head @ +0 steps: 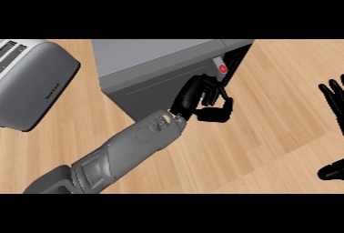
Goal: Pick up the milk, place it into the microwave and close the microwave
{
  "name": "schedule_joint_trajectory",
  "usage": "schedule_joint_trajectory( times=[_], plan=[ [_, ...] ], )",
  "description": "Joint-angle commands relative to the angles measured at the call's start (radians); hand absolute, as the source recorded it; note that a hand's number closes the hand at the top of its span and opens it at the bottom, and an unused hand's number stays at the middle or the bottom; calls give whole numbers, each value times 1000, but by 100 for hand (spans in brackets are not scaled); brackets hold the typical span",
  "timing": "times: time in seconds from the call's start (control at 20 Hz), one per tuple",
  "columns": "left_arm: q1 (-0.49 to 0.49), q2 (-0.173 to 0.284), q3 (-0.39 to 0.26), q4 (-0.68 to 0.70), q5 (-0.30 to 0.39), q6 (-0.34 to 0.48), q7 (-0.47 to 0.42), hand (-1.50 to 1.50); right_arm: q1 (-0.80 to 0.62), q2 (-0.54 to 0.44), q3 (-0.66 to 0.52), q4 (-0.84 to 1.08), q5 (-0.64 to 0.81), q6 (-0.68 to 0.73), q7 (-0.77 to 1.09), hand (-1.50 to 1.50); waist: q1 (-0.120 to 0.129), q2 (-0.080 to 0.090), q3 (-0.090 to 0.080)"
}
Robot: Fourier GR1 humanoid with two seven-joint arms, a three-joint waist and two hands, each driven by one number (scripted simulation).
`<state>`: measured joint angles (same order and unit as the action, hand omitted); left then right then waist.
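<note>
Left hand (205, 102) sits at the microwave (158, 68) front, fingers curled against the door's free edge and holding nothing; right hand (334, 102) rests open, well to the microwave's right. Milk not visible (presumably already inside, hidden by the door). Judged step: closing; next, the door needs pushing fully flush.
</note>
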<state>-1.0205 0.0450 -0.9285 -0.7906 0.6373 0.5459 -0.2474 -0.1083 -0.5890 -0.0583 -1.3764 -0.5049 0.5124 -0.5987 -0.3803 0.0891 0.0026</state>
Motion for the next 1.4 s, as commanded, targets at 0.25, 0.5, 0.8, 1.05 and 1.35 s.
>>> schedule_joint_trajectory(
  times=[0.25, 0.5, 0.8, 1.05, 1.35],
  plan=[
    [-87, -42, 4, 10, 38, 19, -12, 150, -61, -61, 81, -84, 18, 141, 14, 150, -26, -1, 1],
    [-103, -43, -1, 21, 60, 28, -12, 150, -97, -83, 134, -174, 21, 194, 29, 150, -39, -5, 3],
    [-113, -42, -2, 38, 82, 38, -18, 150, -94, -85, 178, -248, 9, 195, 67, 150, -60, -5, 4],
    [-101, -42, -5, 39, 95, 67, -33, 150, -96, -89, 199, -302, -3, 193, 90, 150, -79, -3, 5],
    [-105, -42, -7, 45, 105, 90, -44, 150, -83, -90, 224, -357, -17, 185, 119, 150, -88, -7, 5]
  ],
)
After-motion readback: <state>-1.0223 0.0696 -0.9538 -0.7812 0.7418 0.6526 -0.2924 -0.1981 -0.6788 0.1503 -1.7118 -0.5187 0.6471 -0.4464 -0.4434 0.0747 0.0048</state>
